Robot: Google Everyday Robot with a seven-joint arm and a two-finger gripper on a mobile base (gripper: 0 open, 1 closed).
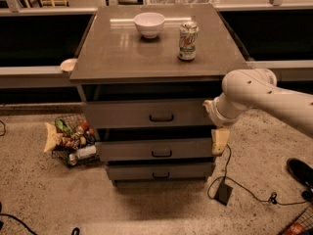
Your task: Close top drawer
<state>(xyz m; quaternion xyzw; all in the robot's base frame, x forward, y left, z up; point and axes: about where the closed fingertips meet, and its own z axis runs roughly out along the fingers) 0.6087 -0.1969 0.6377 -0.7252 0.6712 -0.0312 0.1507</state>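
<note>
Gripper (219,141) at the right-hand end of the cabinet (93,94), carried by one white arm (266,96) that is cut off by the right frame edge. The wrist covers most of the gripper. Only a pale yellowish part shows clearly below the wrist, so whether the gripper is spread or pressed together cannot be told. It sits just beside the drawer fronts, but contact with them cannot be confirmed.

Top drawer (127,113): runs toward picture-left from a point just above the gripper, and its right end is hidden behind the wrist. A dark band separates its upper edge from the countertop (107,53). Whether the drawer is fully home cannot be judged.

Counts:
- Three drawer fronts, each with one dark bar handle. The top handle (162,117) lies up and to the left of the gripper.
- Two lower drawers (156,151), level with and below the gripper, with a shadowed gap above the upper one.
- One white bowl (149,23) and one drink can (188,41), both upright on the countertop, well above the gripper and apart from each other. The can's label is unreadable.
- One pale disc (68,64) at the far left edge of the countertop, its nature unclear.
- One wire basket (62,154) of packets and bottles on the floor, far to the left of the gripper, with its contents jumbled.
- One cable (249,194) and one black adapter (224,193) on the floor below the gripper.
- One dark shoe (299,172) to the lower right.
</note>
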